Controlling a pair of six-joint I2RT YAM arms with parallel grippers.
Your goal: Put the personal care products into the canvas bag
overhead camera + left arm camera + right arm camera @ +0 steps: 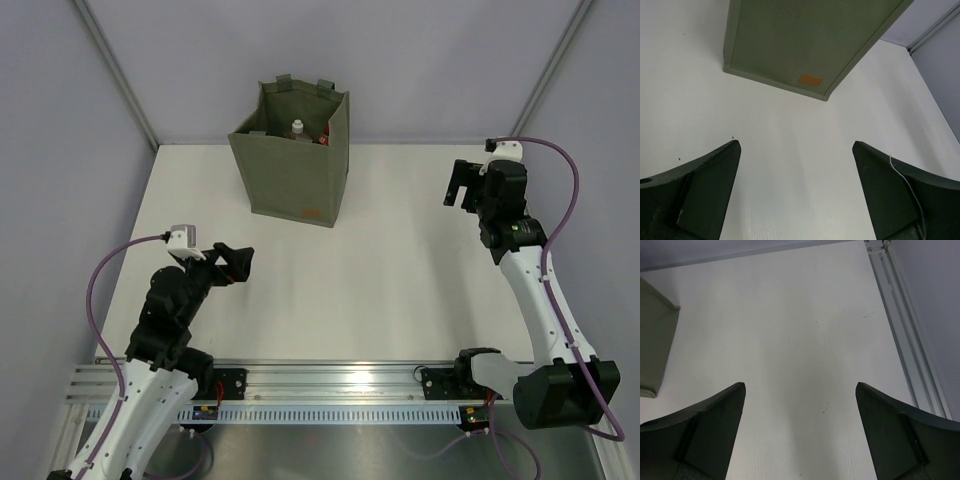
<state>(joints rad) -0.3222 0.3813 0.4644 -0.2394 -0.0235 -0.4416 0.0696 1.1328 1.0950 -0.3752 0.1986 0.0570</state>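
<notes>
As bottles (296,128) show inside the canvas bag (290,185) and none outside it, packing looks finished; left end effector (796,150) and right end effector (800,388) gape empty.

Left arm (165,305) low, right arm (533,285) extended; left fingers (700,192), right fingers (702,432) wide apart (empty).

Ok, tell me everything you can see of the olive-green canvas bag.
The boxy olive-green canvas bag stands upright on the white table, toward its far edge. Two short loop handles rise from its open mouth; a small orange label sits low on its front. Bottle tops show inside. Nothing else touches it.
</notes>
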